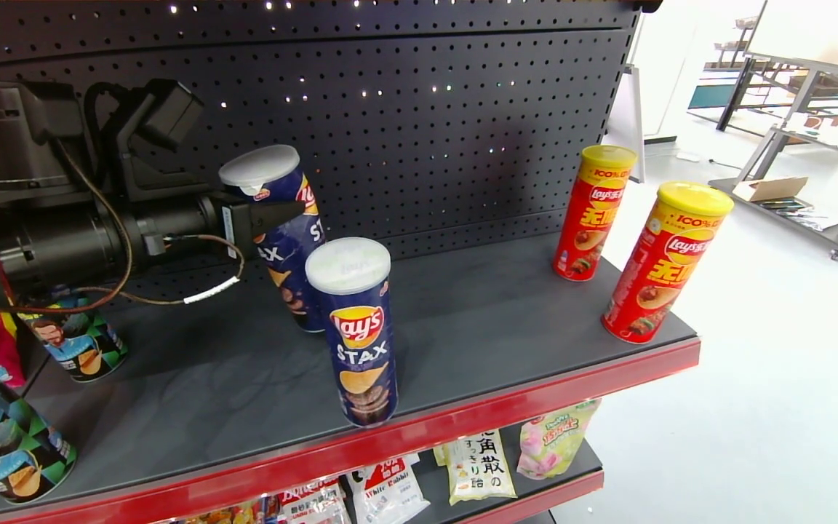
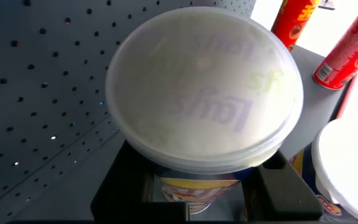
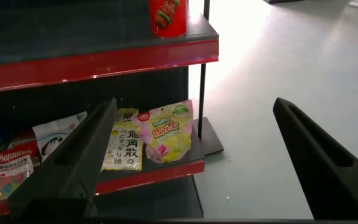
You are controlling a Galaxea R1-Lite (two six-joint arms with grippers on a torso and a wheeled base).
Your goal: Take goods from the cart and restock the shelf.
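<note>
A blue chip can (image 1: 289,251) with a white lid leans at the back of the dark shelf (image 1: 506,327), and my left gripper (image 1: 279,212) is shut on its upper part. From the left wrist view the can's lid (image 2: 204,87) sits just above my left gripper (image 2: 199,194), with a finger (image 2: 277,186) pressed to each side. Whether its base touches the shelf I cannot tell. A second blue can (image 1: 357,338) stands upright in front of it, near the red shelf edge. My right gripper (image 3: 197,168) hangs open and holds nothing, low down by the lower shelf (image 3: 148,176).
Two red cans (image 1: 593,212) (image 1: 663,262) stand at the shelf's right end. Green-and-black cans (image 1: 81,338) (image 1: 8,444) stand at the left. Snack bags (image 3: 165,130) lie on the lower shelf. The pegboard back wall (image 1: 426,124) is close behind the held can.
</note>
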